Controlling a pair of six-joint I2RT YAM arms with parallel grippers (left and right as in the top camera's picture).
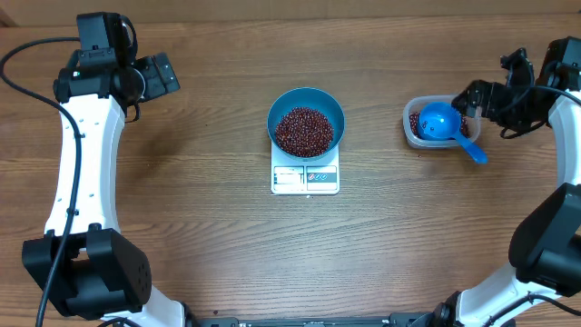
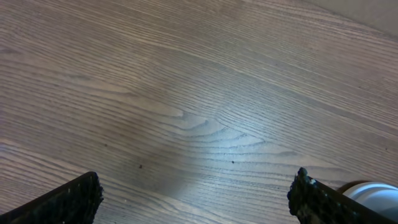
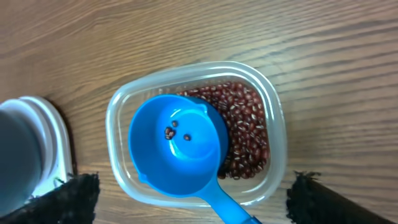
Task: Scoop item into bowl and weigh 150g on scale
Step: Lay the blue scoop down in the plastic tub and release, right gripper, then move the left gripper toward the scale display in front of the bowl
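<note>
The blue bowl (image 1: 306, 107) stands on the white scale (image 1: 305, 179) at the table's middle and holds a mound of red-brown beans (image 1: 304, 130). More beans (image 3: 245, 134) lie in a clear tub (image 3: 118, 118) at the right. A blue scoop (image 3: 177, 146) rests in that tub with a few beans in its cup and its handle (image 1: 472, 150) over the rim. My right gripper (image 3: 193, 190) hovers open above the tub, its fingers wide apart on either side of the handle and not touching it. My left gripper (image 2: 196, 190) is open over bare wood at the far left (image 1: 162, 76).
The wooden tabletop (image 1: 182, 200) stretches between the left arm and the scale. The right arm (image 1: 563, 136) reaches in from the right edge, close to the tub (image 1: 413, 127).
</note>
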